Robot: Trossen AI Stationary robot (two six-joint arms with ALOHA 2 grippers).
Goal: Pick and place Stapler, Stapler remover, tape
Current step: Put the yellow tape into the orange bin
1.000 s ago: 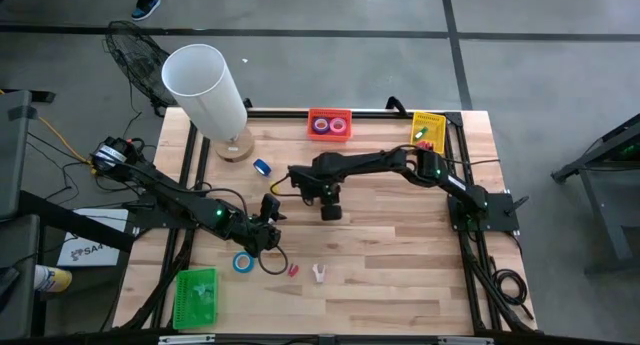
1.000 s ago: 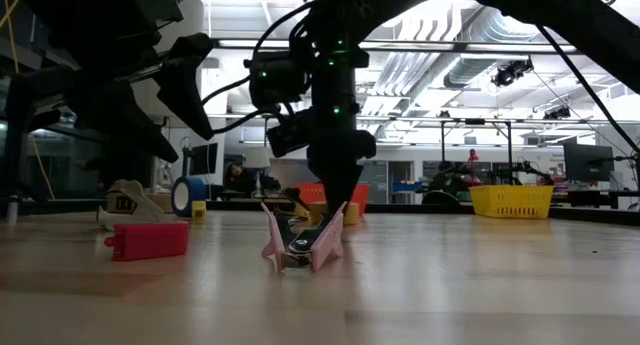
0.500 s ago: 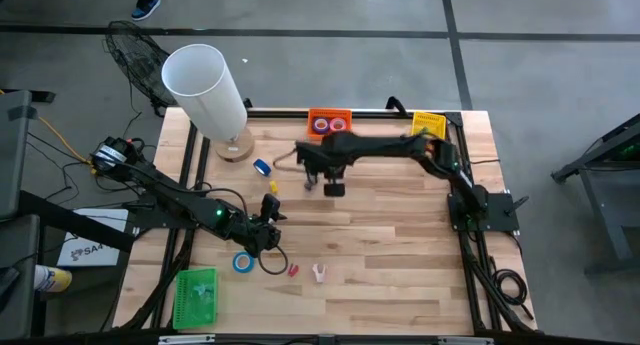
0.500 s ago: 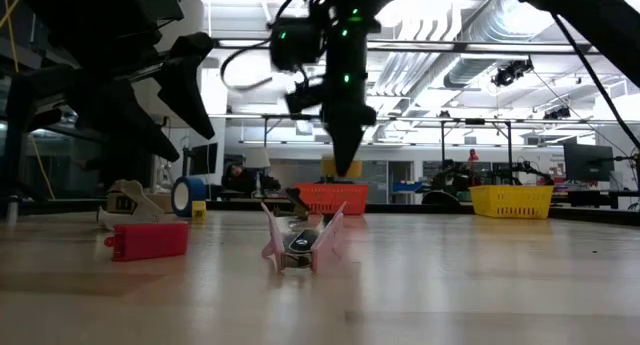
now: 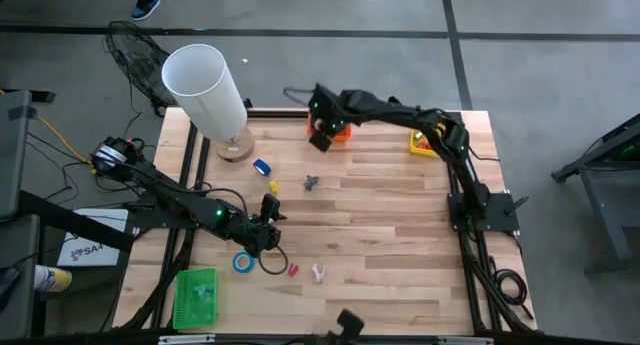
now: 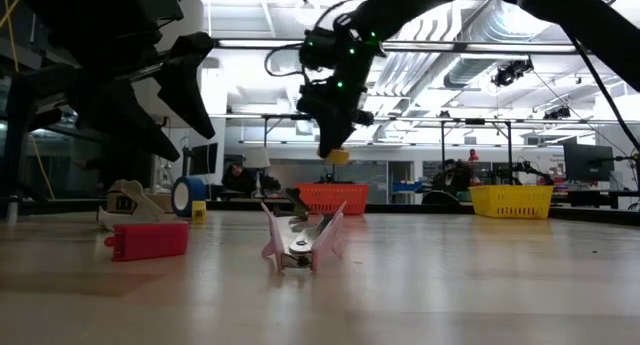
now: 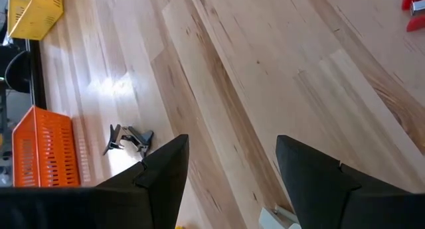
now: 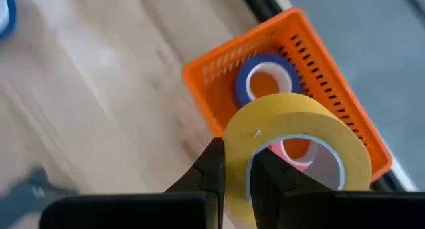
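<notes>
Tape, yellow roll (image 8: 295, 146), clamped in our right claw (image 8: 236, 172) above the orange basket (image 8: 219, 73); our left claw (image 7: 229, 169) hangs open over the worktop (image 5: 400, 235).

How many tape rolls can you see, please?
5: yellow roll in right gripper; blue roll and pink roll in orange basket; second blue roll near white cylinder; third blue roll by left gripper. More may be hidden.

Grey concrete floor (image 5: 540, 45) surrounds the pale wooden plank table (image 5: 380, 245); beyond it, a bright workshop hall with white ceiling ducts (image 6: 470, 30) and cluttered benches (image 6: 520, 190).
</notes>
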